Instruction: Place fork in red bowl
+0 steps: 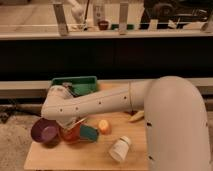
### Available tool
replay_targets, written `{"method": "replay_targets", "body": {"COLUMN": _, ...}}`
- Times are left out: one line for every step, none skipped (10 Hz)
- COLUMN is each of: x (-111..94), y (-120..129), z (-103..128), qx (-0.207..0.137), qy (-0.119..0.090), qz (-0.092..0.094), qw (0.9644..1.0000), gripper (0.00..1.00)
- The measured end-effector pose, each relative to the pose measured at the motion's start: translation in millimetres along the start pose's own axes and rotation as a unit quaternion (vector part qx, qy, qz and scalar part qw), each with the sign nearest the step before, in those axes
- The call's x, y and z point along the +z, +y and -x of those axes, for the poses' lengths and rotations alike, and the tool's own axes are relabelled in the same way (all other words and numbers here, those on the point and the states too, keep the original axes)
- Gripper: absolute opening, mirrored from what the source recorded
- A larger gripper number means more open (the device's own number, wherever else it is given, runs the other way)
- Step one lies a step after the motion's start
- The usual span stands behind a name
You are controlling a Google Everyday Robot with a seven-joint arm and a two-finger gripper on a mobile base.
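The red bowl [70,135] is small, round and glossy, and stands on the wooden table [85,157] at the left. The larger purple bowl [46,132] is right beside it. My white arm reaches in from the right. Its gripper [70,125] hangs directly over the red bowl and hides much of the bowl's inside. A thin pale rod, apparently the fork [79,121], slants up from the bowl's right rim next to the gripper. I cannot tell whether the gripper holds it.
A teal object [89,132] lies just right of the red bowl, with an orange fruit [104,126] beyond it. A white cup [120,148] lies on its side at the front. A banana [136,117] lies near the arm. A green tray [75,85] stands at the back.
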Motion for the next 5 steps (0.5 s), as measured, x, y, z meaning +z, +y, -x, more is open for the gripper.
{"method": "replay_targets", "body": {"x": 0.1, "y": -0.2, "z": 0.9, "qx": -0.002, "qy": 0.000, "qz": 0.001, "qw": 1.0000, "gripper": 0.49}}
{"method": "replay_targets", "body": {"x": 0.9, "y": 0.1, "z": 1.0, "qx": -0.002, "qy": 0.001, "qz": 0.001, "qw": 1.0000, "gripper": 0.60}}
{"method": "replay_targets", "body": {"x": 1.1, "y": 0.1, "z": 1.0, "qx": -0.002, "qy": 0.001, "qz": 0.002, "qw": 1.0000, "gripper": 0.70}}
{"method": "replay_targets", "body": {"x": 1.5, "y": -0.1, "z": 1.5, "qx": -0.003, "qy": 0.001, "qz": 0.003, "qw": 1.0000, "gripper": 0.76}}
{"method": "replay_targets", "body": {"x": 1.7, "y": 0.0, "z": 1.6, "qx": -0.003, "qy": 0.001, "qz": 0.004, "qw": 1.0000, "gripper": 0.78}}
